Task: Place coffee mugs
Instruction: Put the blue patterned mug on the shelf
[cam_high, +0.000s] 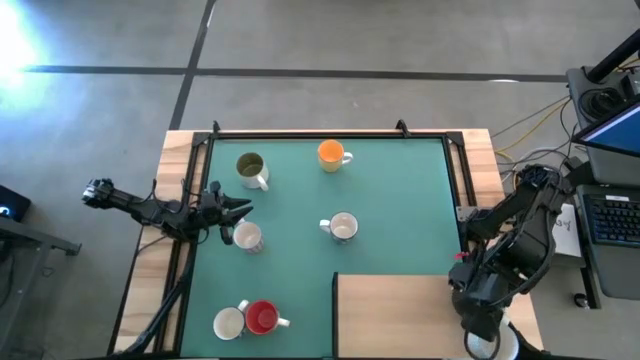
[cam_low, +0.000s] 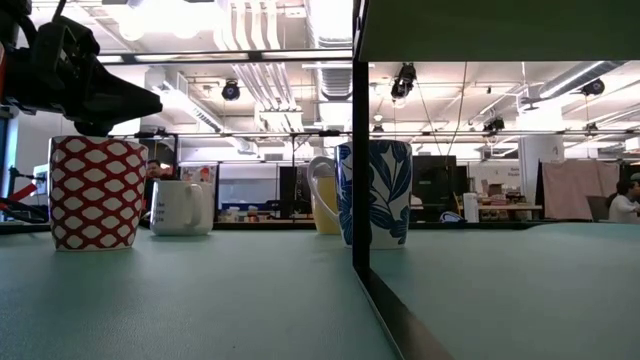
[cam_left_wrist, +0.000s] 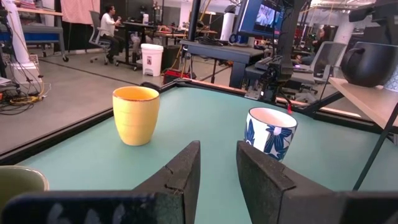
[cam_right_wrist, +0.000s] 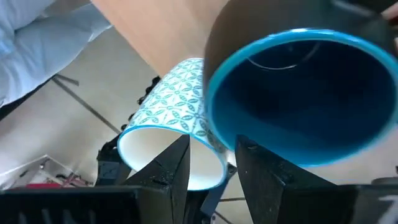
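Six coffee mugs upright on the green mat (cam_high: 400, 200), seen from above: olive-lined mug (cam_high: 250, 168) and orange mug (cam_high: 331, 154) toward the far edge, well apart from each other; blue-leaf mug (cam_high: 342, 227) near the middle; white-lined mug (cam_high: 246, 237) left of the middle; white mug (cam_high: 228, 323) and red mug (cam_high: 262, 318) touching side by side at the near edge. Reaching in from the left side, left gripper (cam_high: 243, 209) just beside the white-lined mug, over its rim edge. Fingers parted in the left wrist view, clasping nothing, with the orange mug and the blue-leaf mug standing farther off beyond them. Off the mat at the near right corner, over the pale wooden board (cam_high: 400, 310), right gripper (cam_right_wrist: 211, 155) pointing down. Fingers parted here too, set astride the blue rim of a teal-patterned mug (cam_right_wrist: 180, 106) standing upright, not seen clamped on it. Close against that one, a dark mug with a blue inside (cam_right_wrist: 298, 93), mouth turned toward the camera, overlapping the patterned mug's side. Below them, the pale wooden board, and past its edge bare floor and some clutter too blurred to name.
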